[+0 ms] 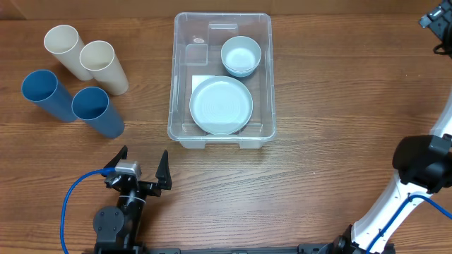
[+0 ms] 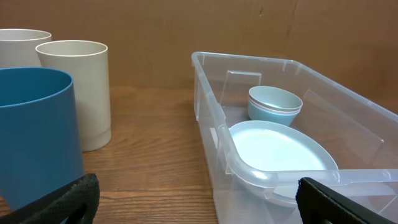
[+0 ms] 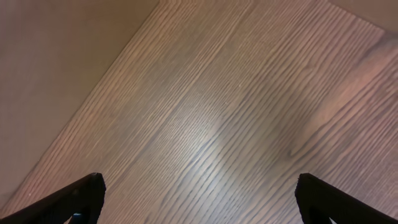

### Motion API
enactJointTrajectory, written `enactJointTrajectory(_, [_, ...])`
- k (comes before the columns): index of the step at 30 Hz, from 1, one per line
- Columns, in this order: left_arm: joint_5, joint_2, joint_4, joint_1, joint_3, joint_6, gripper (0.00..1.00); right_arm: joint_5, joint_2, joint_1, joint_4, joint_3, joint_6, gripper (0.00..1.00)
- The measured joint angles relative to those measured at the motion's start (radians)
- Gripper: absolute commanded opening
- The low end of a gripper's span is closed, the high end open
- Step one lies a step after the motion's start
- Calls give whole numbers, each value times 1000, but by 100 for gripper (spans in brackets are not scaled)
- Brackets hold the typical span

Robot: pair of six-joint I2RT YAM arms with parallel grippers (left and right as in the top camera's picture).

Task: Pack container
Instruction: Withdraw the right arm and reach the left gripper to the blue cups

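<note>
— Wooden table (image 1: pixel 339 106), overhead view: where is the container?
— The clear container (image 1: pixel 171 85) stands at centre, toward 12 o'clock. Inside are a white plate (image 1: pixel 221 105) at its 6 o'clock end and stacked bowls (image 1: pixel 241 55) at its 1 o'clock corner. Outside, at its 9 o'clock, stand two cream cups (image 1: pixel 106 67) and two blue cups (image 1: pixel 46 94).
— Grippers?
— The left gripper (image 1: pixel 143 161) is at the container's 7 o'clock, jaws spread wide and empty. The right gripper (image 1: pixel 436 25) is at 2 o'clock, cut by the frame edge, so its state is unreadable from above.
— Left wrist view?
— Jaws wide apart, nothing between them. A blue cup stands upright at 9 o'clock with the cream cups behind it. The container is at 3 o'clock.
— Right wrist view?
— Bare wood only. The fingers sit at both lower corners, far apart, holding nothing.
— Assessment of the step in hand?
— In my judgement the cups are left to pack and the left arm is best placed. I recommend taking the nearer blue cup (image 1: pixel 97 111) first, approaching from its clear 6 o'clock side, since its neighbours stand close and could topple. Free floor shows only along the container's 9 to 11 o'clock side, so set the cup upright there.
</note>
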Motion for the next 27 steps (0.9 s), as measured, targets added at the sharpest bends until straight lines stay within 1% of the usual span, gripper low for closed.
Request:
enactJointTrajectory(6, [-2,0,6,0,0,0,100,-1,0,2,1,0,-1,100])
enactJointTrajectory(8, [-22,0,67,0,-1,0,100,-1,0,2,-1,0,0,100])
enactJointTrajectory(10, [-13,0,183,0,1,6,100,-1,0,2,0,0,0,100])
enactJointTrajectory(11, [-3,0,201,0,10,21,100,-1,0,2,0,0,0,100])
enactJointTrajectory(13, [7,4,164,0,47,60,100,-1,0,2,0,0,-1,100])
enactJointTrajectory(14, [3,27,73,0,108,91,100,-1,0,2,0,0,0,100])
enactJointTrajectory(17, [-19,212,-43,0,326,139,100,-1,0,2,0,0,0,100])
enactJointTrajectory(19, [-23,445,-170,0,567,154,100,-4,0,2,0,0,0,100])
enactJointTrajectory(20, [-16,589,-281,0,724,158,100,-5,0,2,-1,0,0,100])
enactJointTrajectory(21, [-5,695,-377,0,838,161,100,-5,0,2,-1,0,0,100])
enactJointTrajectory(22, [16,839,-497,0,1006,164,100,-5,0,2,0,0,0,100])
enactJointTrajectory(23, [31,941,-535,0,1114,166,100,-5,0,2,0,0,0,100])
enactJointTrajectory(24, [58,1073,-635,0,1265,169,100,-5,0,2,-1,0,0,100])
enactJointTrajectory(26, [110,1249,-775,0,1447,169,100,-5,0,2,-1,0,0,100])
enactJointTrajectory(27, [131,1321,-806,0,1508,169,100,-5,0,2,0,0,0,100])
